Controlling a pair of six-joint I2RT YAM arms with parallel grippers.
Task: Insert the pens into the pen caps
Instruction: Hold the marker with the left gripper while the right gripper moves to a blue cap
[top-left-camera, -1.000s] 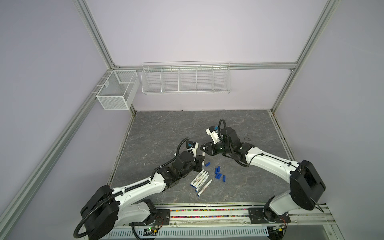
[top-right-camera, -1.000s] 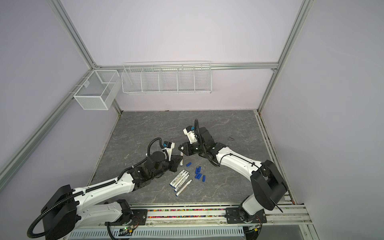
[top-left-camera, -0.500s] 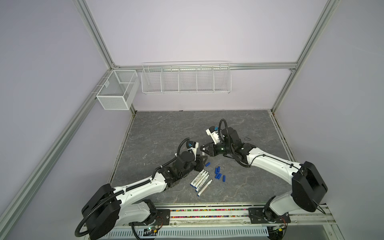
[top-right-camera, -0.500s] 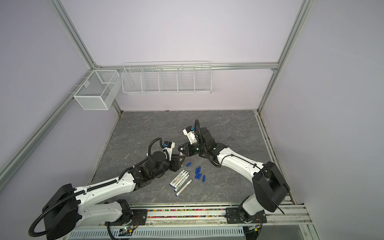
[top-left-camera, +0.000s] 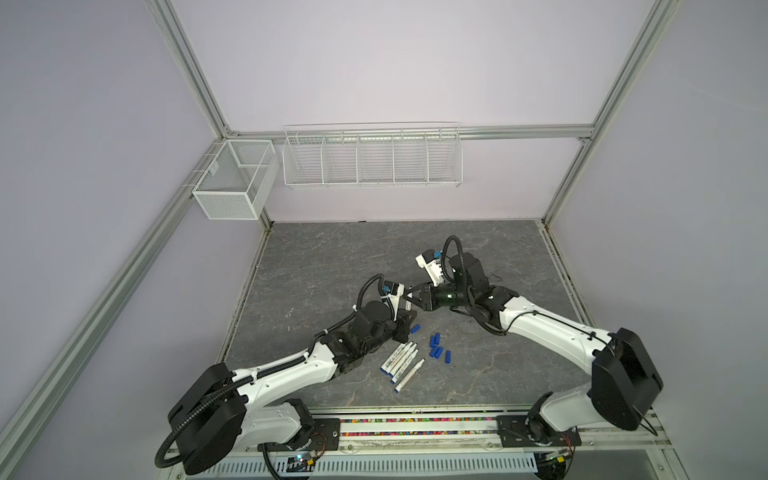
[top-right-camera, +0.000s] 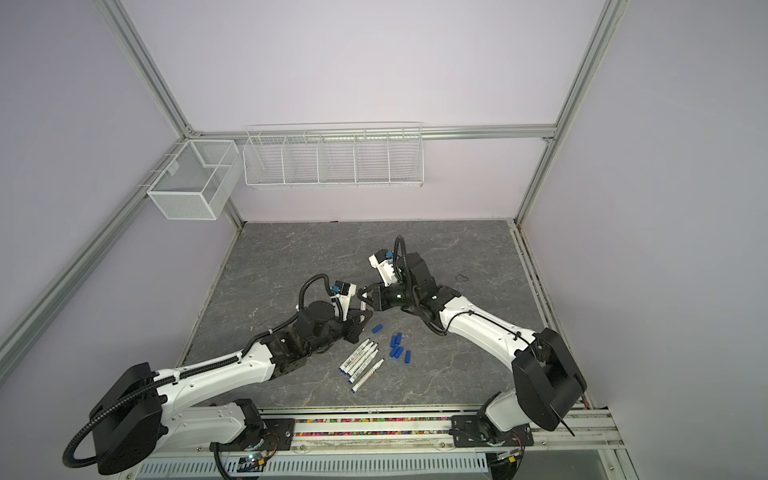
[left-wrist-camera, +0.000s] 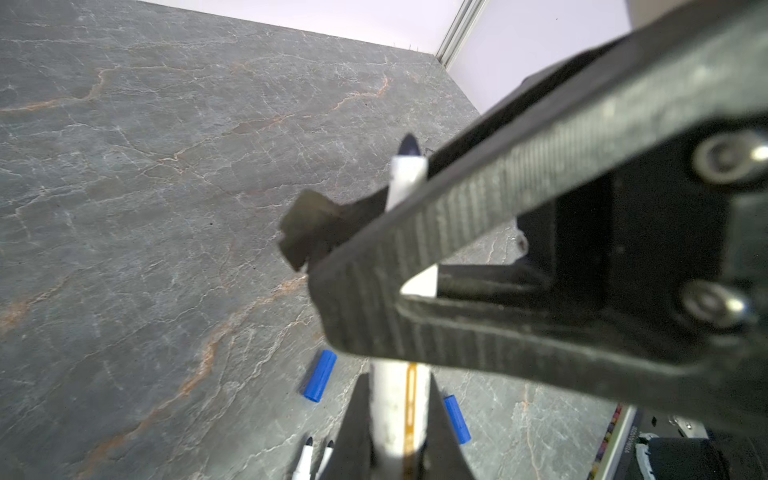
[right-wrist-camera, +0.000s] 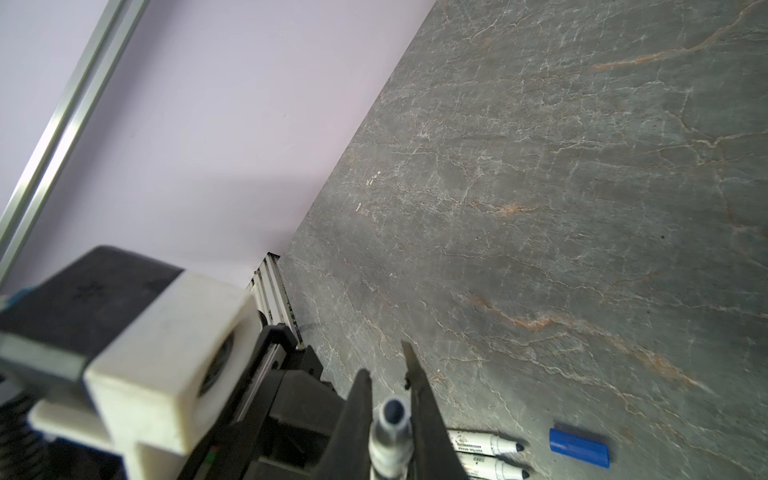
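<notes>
Mid-table, the left hand (left-wrist-camera: 399, 384) grips a pen (left-wrist-camera: 407, 178) between the right hand's (right-wrist-camera: 386, 365) fingers (right-wrist-camera: 428, 409), hold unclear.

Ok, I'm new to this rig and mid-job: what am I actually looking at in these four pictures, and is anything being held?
A left arm and a right arm, both white, stand on a rail at the front of a grey table. Both top views look down on everything from overhead. The other two pictures come from a camera on each wrist, looking along that arm's fingers. On the table lie uncapped pens and loose blue caps. The left hand is shut on a raised pen. The right hand has its fingers either side of that pen's tip end; whether it squeezes, I cannot tell. No cap is on it yet.
</notes>
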